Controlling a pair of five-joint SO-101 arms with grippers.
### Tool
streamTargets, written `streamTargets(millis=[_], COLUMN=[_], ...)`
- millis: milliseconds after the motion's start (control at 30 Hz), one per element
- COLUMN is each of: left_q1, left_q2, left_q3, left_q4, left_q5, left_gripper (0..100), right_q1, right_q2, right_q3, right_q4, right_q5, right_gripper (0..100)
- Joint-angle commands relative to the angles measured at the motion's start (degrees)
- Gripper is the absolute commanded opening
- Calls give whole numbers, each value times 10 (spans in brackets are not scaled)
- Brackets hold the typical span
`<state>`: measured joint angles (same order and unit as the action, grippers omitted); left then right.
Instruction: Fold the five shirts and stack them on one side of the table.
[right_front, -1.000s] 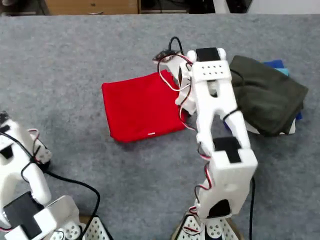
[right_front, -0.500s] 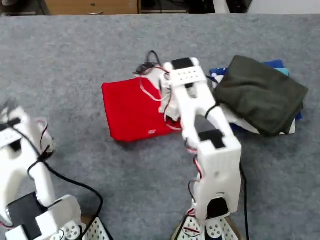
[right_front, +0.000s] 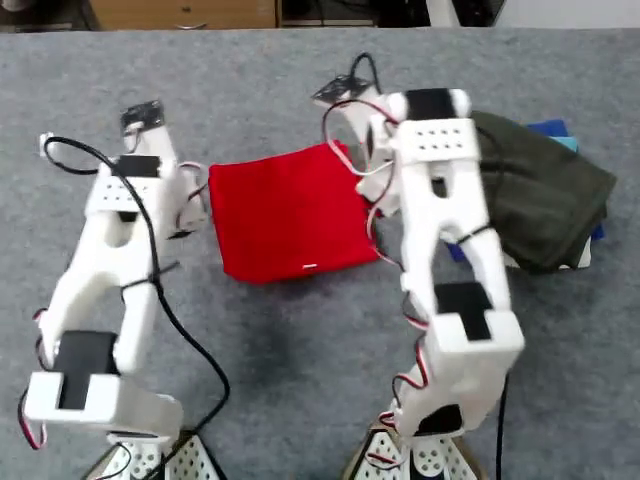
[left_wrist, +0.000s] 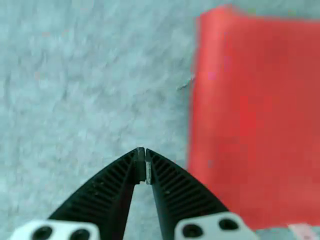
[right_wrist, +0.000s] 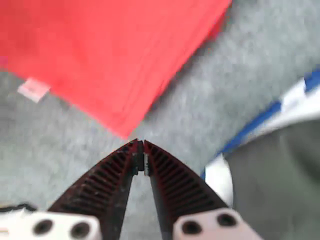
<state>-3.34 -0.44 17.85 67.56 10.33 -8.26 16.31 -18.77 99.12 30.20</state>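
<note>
Red shirt (right_front: 285, 215) flanked by my left end effector (left_wrist: 141, 167), right end effector (right_wrist: 140, 152), both pressed together. I'd spread, pinch opposite edges, lift level.

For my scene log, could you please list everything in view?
Red shirt: one, red, folded, table centre.
Green shirt: one, dark green, on the lower shirts, table's right.
Lower shirts: count unclear, blue and white, under green shirt.
Table: one, grey, under everything.
Left arm: one, white, left of red shirt.
Right arm: one, white, right of red shirt.
Left hand: one, black, shut, beside red shirt's edge.
Right hand: one, black, shut, by red shirt's corner.
</note>
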Motion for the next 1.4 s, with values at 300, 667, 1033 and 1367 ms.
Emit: streamTargets(millis=[300, 667, 1033, 1367], left_q1=[-217, -226, -223, -223], left_q2=[-78, -332, -444, -444], left_q3=[216, 496, 577, 579], left_q4=[-50, -232, -279, -279], left_q5=[-253, -273, -274, -275], left_gripper=[19, 19, 21, 21], right_q1=[-44, -90, -117, -131], right_q2=[-193, -182, 73, 195], right_q3=[284, 332, 200, 21], right_q4=[-53, -331, -377, -255], right_q5=[-55, -466, -646, -643], right_gripper=[2, 479, 507, 169])
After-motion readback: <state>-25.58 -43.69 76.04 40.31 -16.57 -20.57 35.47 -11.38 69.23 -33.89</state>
